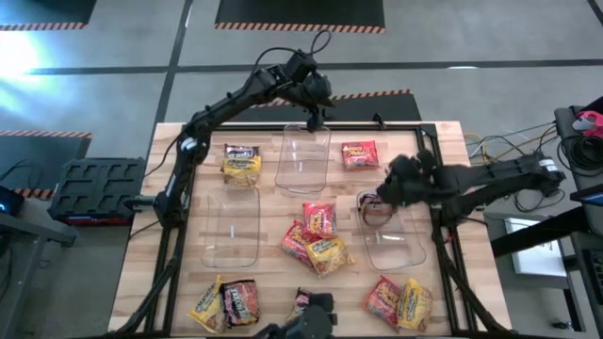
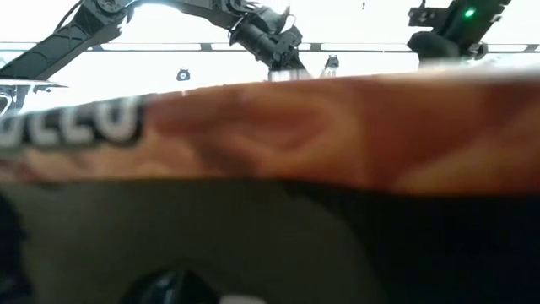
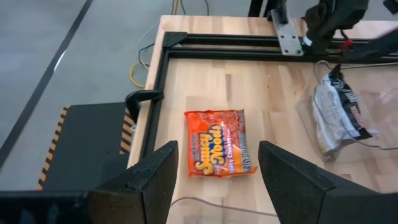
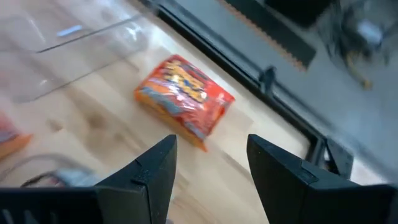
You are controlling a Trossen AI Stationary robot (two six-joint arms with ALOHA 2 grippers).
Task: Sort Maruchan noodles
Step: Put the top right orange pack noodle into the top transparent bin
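High view: crinkly square noodle packets (image 1: 320,245) scattered mid-table among clear rectangular bins (image 1: 303,158); left gripper (image 1: 315,120) far, right gripper (image 1: 384,191) right. Wrist views: both spread, empty, red packet (image 3: 221,142) ahead. Low view: blocked by blurred packet (image 2: 337,135).

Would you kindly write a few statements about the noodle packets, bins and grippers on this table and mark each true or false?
1. Both grippers are open and empty. True: left gripper, right gripper.
2. The dark packet lies in the right bin. True.
3. The far middle bin holds three packets. False: it looks empty.
4. The red packet at the far side lies inside a bin. False: it lies on the table.
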